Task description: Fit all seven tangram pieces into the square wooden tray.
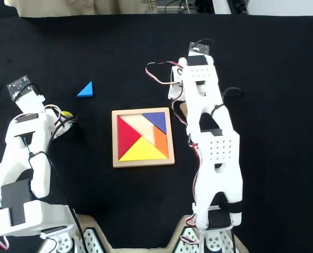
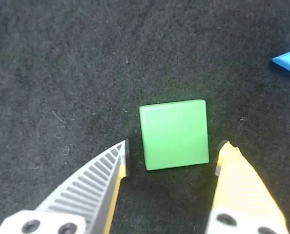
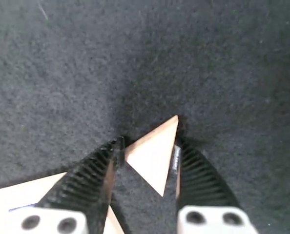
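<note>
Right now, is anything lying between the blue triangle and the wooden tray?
Nothing. In the high view, the stretch from the blue triangle to the wooden tray is bare black cloth.

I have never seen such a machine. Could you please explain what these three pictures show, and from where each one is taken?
The machine is two white robot arms, the left arm and the right arm, over a black cloth. One picture looks down from above; the other two come from a camera on each arm's wrist. A square wooden tray holds coloured pieces; a blue triangle lies loose outside it. The left gripper stands open around a green square on the cloth. The right gripper pinches a pale wooden triangle.
</note>
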Available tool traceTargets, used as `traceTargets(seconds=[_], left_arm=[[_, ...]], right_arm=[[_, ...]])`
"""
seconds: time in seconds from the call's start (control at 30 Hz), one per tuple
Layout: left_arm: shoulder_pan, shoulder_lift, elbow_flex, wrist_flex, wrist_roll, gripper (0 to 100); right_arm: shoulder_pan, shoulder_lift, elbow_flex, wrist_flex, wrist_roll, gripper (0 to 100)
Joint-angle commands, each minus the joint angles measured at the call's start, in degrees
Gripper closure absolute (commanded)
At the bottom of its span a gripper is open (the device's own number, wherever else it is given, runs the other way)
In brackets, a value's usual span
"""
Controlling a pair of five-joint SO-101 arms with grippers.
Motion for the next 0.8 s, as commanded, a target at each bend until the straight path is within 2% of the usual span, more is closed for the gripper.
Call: traceTargets(seconds=[0.0, 0.27, 0.5, 0.57, 0.77], left_arm=[[0.7, -2.1, -0.3, -0.4, -0.4, 70], [0.7, -2.1, -0.3, -0.5, -0.4, 70], [0.7, -2.1, -0.3, -0.5, -0.4, 70], [0.7, -2.1, -0.3, -0.6, -0.4, 70], [0.7, -2.1, -0.3, -0.6, -0.4, 70]], right_arm=[[-0.9, -0.7, -2.7, -0.7, 0.0, 89.3], [-0.9, -0.7, -5.1, 1.0, 3.5, 89.3], [-1.2, -0.7, -18.9, 15.2, 3.8, 89.3], [-1.3, -0.7, -22.6, 18.3, 6.0, 89.3], [-4.8, -1.0, -17.7, 18.3, 10.4, 91.7]])
